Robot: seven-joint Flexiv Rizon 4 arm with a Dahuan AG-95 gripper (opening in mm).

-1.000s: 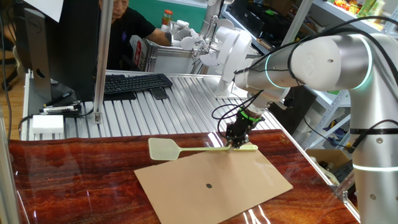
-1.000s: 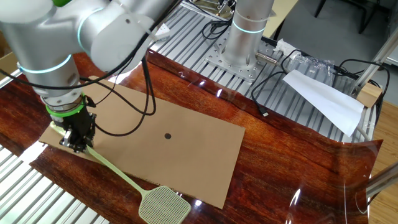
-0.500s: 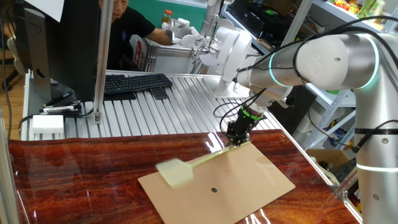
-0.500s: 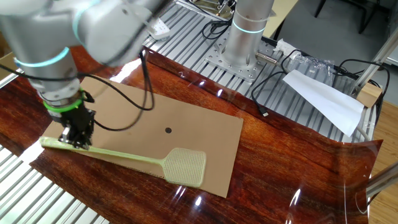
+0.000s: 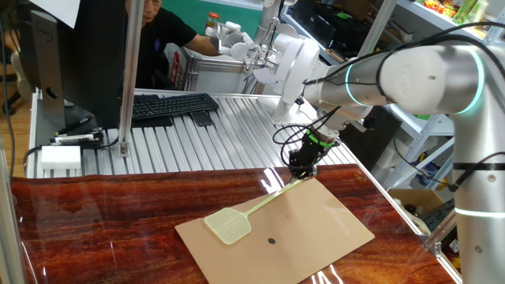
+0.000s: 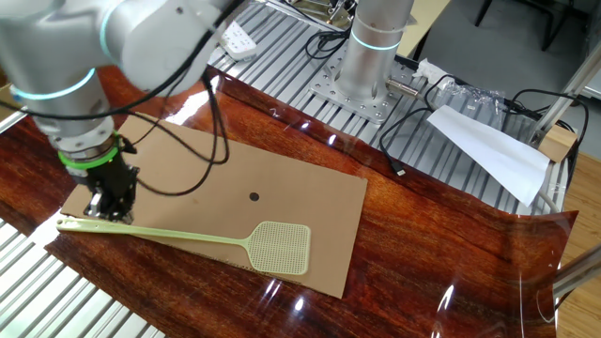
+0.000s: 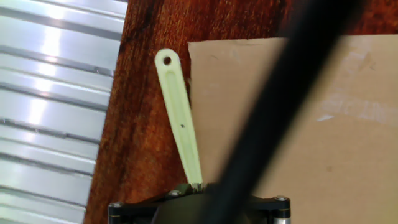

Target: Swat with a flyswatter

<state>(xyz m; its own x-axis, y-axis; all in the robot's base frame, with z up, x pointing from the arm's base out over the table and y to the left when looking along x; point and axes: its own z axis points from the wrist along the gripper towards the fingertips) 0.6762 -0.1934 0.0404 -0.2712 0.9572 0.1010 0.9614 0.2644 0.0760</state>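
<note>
The pale yellow-green flyswatter [image 5: 254,211] lies with its mesh head [image 5: 228,226] flat on the brown cardboard sheet [image 5: 316,229], left of a small black dot [image 5: 271,241]. My gripper [image 5: 300,175] is shut just above the handle near its far end. In the other fixed view the gripper [image 6: 105,208] is above the handle [image 6: 150,231] and the head [image 6: 280,248] rests near the sheet's front edge, below the dot [image 6: 254,196]. In the hand view the handle end [image 7: 179,118] with its hole sticks out beyond the gripper body; the fingertips are hidden.
The cardboard [image 6: 235,202] lies on a reddish wood board [image 5: 95,229] over a ribbed metal table [image 5: 213,142]. A keyboard [image 5: 170,105] and a person [image 5: 162,31] are at the back. A robot base [image 6: 371,56], cables and a white paper [image 6: 493,150] stand beyond the board.
The flyswatter swung from the wood beside the sheet down onto the cardboard; its head now lies flat near the dot. The gripper shifted slightly.
</note>
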